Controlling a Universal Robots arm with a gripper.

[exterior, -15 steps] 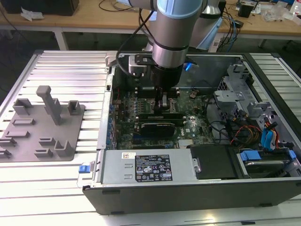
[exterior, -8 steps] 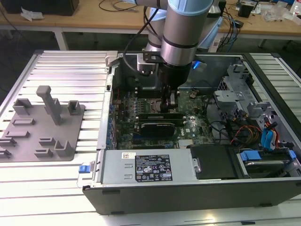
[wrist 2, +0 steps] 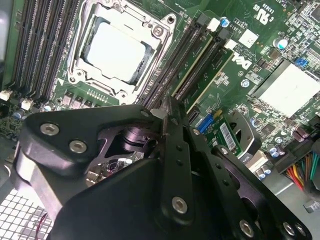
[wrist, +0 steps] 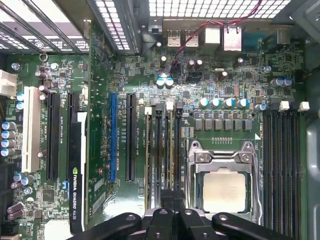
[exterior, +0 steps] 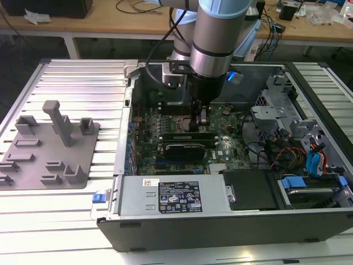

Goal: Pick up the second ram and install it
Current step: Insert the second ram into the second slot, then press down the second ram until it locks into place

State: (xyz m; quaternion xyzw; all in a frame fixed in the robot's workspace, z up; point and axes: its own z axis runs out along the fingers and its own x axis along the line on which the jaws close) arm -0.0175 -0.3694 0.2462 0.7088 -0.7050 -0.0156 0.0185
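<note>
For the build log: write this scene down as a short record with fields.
setting: open computer case on a slatted table
arm: reaching down into the case
gripper: low over the black memory slots, beside the processor socket
memory stick in gripper: cannot tell
grey fixture: on the table at the exterior view's left, outside the case

Printed label (exterior: pixel 179 197) on power supply (exterior: pixel 138 200), lettering on graphics card (wrist: pixel 75 190)
</note>
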